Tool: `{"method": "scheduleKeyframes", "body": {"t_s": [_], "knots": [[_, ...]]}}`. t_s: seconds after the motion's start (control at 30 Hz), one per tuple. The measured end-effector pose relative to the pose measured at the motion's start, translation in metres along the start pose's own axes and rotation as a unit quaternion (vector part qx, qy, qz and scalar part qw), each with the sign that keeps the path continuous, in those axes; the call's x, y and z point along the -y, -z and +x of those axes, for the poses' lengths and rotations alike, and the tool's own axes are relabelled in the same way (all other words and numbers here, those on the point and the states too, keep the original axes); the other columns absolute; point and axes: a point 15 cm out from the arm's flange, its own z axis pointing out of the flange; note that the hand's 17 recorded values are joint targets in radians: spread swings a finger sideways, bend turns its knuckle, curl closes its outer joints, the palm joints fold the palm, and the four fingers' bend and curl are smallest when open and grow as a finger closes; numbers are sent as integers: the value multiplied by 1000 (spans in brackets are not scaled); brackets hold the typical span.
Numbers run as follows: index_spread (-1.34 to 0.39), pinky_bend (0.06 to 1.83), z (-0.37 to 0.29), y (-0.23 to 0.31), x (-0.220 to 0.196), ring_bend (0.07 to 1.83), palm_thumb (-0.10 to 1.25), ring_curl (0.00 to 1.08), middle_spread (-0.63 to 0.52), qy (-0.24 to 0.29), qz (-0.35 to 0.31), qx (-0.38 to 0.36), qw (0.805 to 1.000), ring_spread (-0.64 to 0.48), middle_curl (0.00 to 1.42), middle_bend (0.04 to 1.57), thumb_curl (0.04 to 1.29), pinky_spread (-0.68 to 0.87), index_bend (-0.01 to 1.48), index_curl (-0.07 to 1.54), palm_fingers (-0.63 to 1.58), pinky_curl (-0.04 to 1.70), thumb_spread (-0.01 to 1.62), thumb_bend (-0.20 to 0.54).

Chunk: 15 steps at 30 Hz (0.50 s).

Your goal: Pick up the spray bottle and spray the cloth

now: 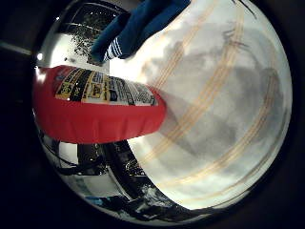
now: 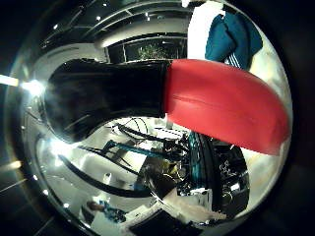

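Note:
The spray bottle (image 1: pixel 95 105) has a red body with a printed label and lies close across my palm in the little finger side view, above the table. In the thumb side view the red body (image 2: pixel 221 98) runs into a black spray head (image 2: pixel 98 93). A dark blue cloth (image 1: pixel 143 24) lies crumpled on the white table (image 1: pixel 219 114), beyond the bottle. It also appears in the thumb side view (image 2: pixel 228 37).
The white table top has faint tan stripes, and a dark shadow (image 1: pixel 205 81) falls on it beside the bottle. Past the table's edge there is room clutter and equipment (image 2: pixel 167 167).

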Motion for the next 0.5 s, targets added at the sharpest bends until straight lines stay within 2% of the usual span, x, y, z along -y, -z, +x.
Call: {"method": "scheduleKeyframes", "body": {"t_s": [0.5], "knots": [[-279,395,-6,-27,6,292,415,273,85,1,-9,7,1000,174,332,199,298,364,149,240,11,325,888,-32]]}}
